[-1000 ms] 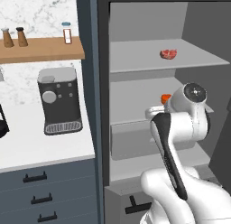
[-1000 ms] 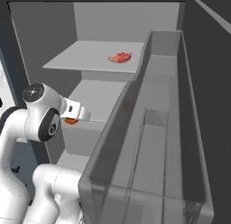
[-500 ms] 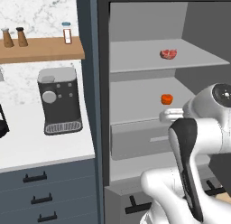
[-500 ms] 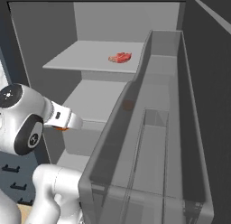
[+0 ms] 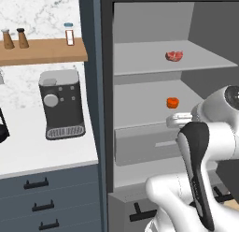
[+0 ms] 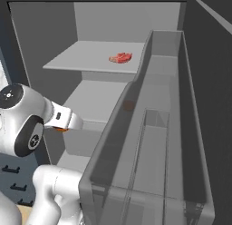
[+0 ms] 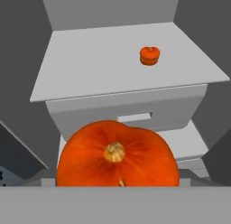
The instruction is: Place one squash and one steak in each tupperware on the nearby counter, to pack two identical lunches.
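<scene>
The gripper (image 7: 118, 184) carries a round, slightly flattened orange-red squash (image 7: 117, 155) with a pale stem at its crown; in the hand view this vegetable sits right against the camera, low in the frame, and hides the finger tips, so the jaws stand wide around its sides. In the right base view a sliver of the same orange shows beneath the white wrist (image 6: 60, 127), in front of the open grey fridge (image 6: 41, 38). Just beyond the held squash lies the grey drawer front (image 7: 131, 111) with its slot handle, and above it the flat grey middle shelf (image 7: 90, 60), where a second small orange-red squash (image 7: 150, 55) rests upright towards the right side; the left base view shows that one (image 5: 172, 102) alone on the same shelf. Farther back and higher, a pinkish-red raw steak (image 5: 174, 55) lies on the top shelf, near its middle. To the left of the fridge stands the long white counter (image 5: 28, 156) over dark blue-grey drawers, with a dark coffee machine (image 5: 60, 105) on it

Compared with a second ago, the arm has drawn back out of the fridge and swung towards the right, so the squash on the shelf, then partly hidden behind the wrist, is now in plain sight
</scene>
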